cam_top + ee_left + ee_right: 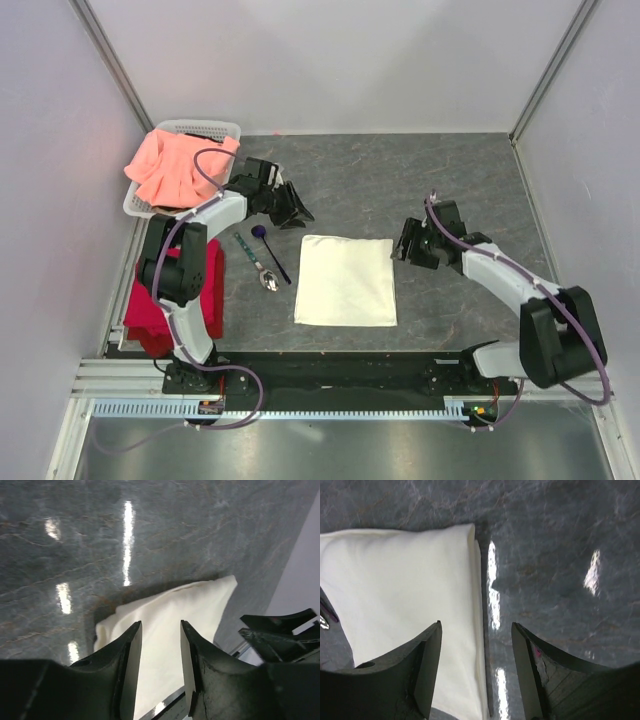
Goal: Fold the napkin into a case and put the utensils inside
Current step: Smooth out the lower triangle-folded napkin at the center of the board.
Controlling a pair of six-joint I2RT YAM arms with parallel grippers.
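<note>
The cream-white napkin (346, 280) lies flat as a folded rectangle on the grey table. It also shows in the left wrist view (170, 615) and the right wrist view (400, 595). Two utensils lie left of it: a silver-bowled spoon (262, 270) and one with a round purple head (270, 248). My left gripper (297, 212) is open and empty, above the napkin's far left corner. My right gripper (408, 244) is open and empty, just right of the napkin's far right corner, over its edge in the right wrist view (476, 630).
A white basket (215, 130) holding a salmon-pink cloth (175, 165) stands at the back left. A red cloth (165, 295) lies at the left edge by the left arm's base. White walls enclose the table.
</note>
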